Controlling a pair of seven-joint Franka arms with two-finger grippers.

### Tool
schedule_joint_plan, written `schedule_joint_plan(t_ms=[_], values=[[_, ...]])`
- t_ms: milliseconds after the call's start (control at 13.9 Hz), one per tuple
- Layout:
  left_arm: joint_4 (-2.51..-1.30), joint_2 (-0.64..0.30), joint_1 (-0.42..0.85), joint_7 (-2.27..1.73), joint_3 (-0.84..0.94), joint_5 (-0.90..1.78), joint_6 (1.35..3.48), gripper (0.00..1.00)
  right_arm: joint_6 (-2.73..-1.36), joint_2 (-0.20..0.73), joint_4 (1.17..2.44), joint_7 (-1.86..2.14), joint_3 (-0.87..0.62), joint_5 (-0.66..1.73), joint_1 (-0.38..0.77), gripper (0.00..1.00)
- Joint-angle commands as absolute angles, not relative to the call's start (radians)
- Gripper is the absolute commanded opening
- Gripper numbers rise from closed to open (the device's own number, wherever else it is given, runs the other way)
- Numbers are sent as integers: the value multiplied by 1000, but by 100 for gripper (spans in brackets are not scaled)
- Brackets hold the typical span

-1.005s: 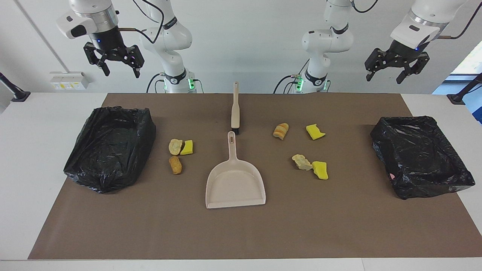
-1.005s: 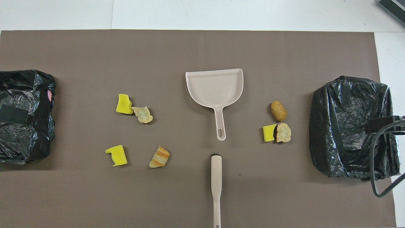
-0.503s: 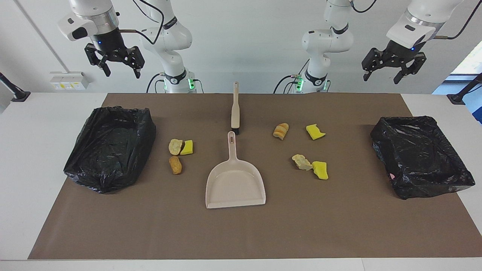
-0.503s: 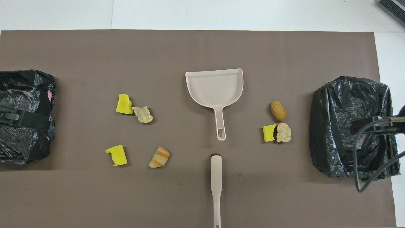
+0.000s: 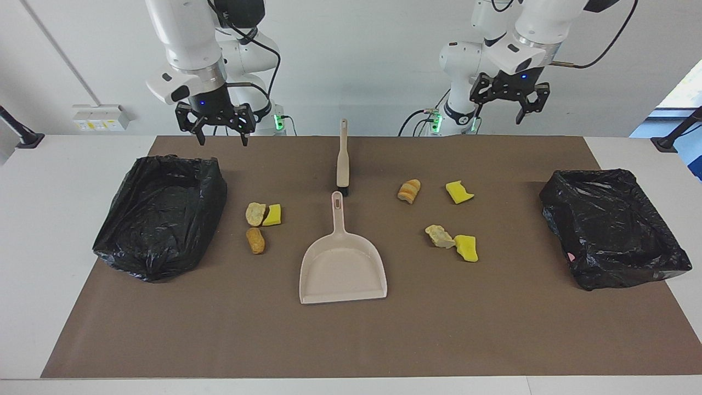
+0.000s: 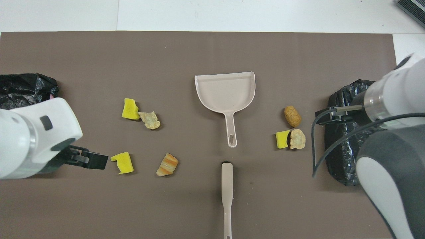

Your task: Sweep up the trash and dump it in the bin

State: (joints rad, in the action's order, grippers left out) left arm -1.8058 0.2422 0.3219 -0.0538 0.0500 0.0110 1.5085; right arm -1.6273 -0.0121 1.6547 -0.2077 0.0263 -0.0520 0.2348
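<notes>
The trash lies on the brown mat (image 5: pixel 493 329) in two groups. Toward the right arm's end are a tan lump (image 5: pixel 255 214) (image 6: pixel 297 138), a yellow sponge chunk (image 5: pixel 273 215) (image 6: pixel 282 139) and a brown lump (image 5: pixel 255 240) (image 6: pixel 292 116). Toward the left arm's end are a striped bread lump (image 5: pixel 409 191) (image 6: pixel 167 164), two yellow chunks (image 5: pixel 459 192) (image 5: pixel 466 247) and a pale lump (image 5: pixel 439 236). The right gripper (image 5: pixel 219 134) is open and empty, up near the bin at the right arm's end. The left gripper (image 5: pixel 509 107) is open and empty, higher up.
A beige dustpan (image 5: pixel 341 269) (image 6: pixel 225 91) lies mid-mat, handle toward the robots. A beige brush (image 5: pixel 343 159) (image 6: pixel 227 196) lies just nearer the robots. Black-bagged bins stand at the right arm's end (image 5: pixel 159 214) and the left arm's end (image 5: pixel 614 225), partly covered by the arms in the overhead view.
Both grippers have swung inward from over the bins toward the table's middle, and the right one has come lower. The trash, dustpan and brush have not moved.
</notes>
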Motion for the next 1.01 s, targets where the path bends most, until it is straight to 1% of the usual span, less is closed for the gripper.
schedule_joint_plan(t_ms=[0, 72, 215, 431, 646, 862, 933], values=[[-1951, 342, 406, -126, 35, 17, 1568, 100, -1686, 82, 1628, -308, 28, -11, 268, 100], [-1980, 351, 440, -147, 35, 17, 1580, 100, -1706, 124, 1623, -330, 28, -9, 290, 100], [-2046, 351, 518, -246, 35, 26, 1652, 100, -1755, 227, 1563, -386, 28, -6, 337, 100], [-2140, 347, 635, -427, 35, 43, 1773, 100, -1822, 325, 1528, -440, 17, -3, 380, 100], [-2219, 338, 731, -521, 35, 67, 1870, 100, -1871, 389, 1531, -474, 0, 47, 413, 100], [-2312, 321, 842, -638, 35, 92, 2001, 100, -1887, 399, 1548, -474, 0, 87, 439, 100], [-2316, 274, 894, -691, 35, 92, 2034, 100, -1887, 402, 1558, -474, -2, 95, 442, 100]])
